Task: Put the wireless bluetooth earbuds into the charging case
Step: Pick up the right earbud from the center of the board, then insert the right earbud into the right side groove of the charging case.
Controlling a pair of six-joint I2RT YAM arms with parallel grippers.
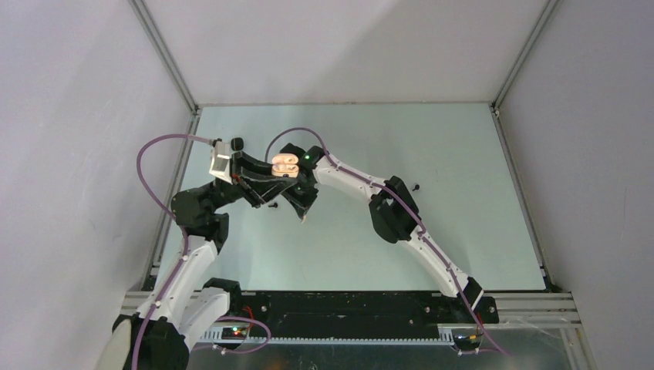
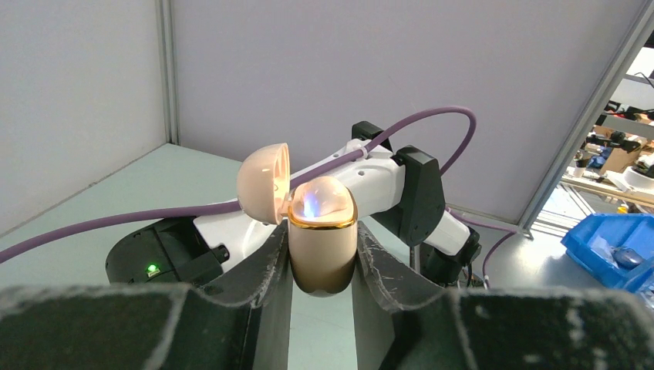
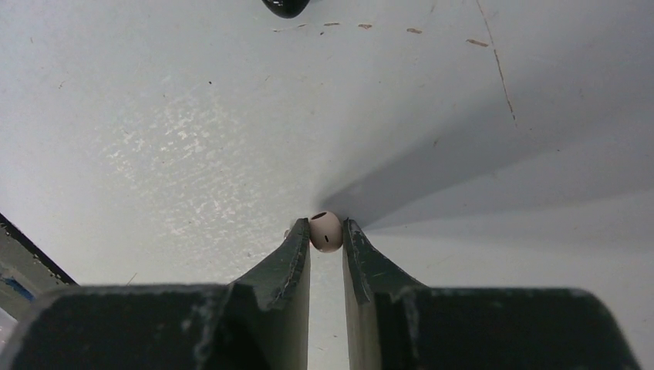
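- My left gripper [image 2: 322, 231] is clamped around the open charging case [image 2: 320, 266], held upright with its lid [image 2: 264, 183] tipped back.
- My right gripper [image 3: 326, 240] pinches a pale earbud [image 3: 327, 226] down at the table [image 3: 154, 154]; it is not yet inserted.
- A black earbud [image 3: 285, 6] lies loose beyond.

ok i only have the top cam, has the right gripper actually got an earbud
observer: yes, on the right wrist view the right gripper is pinching a white earbud at its very fingertips, down by the table.
operator: and the case, which way is it sitting
observer: the left wrist view shows the left gripper clamping the case upright by its body.
operator: lid open enough
observer: the lid is swung fully back to one side, so the gold-rimmed opening faces up.
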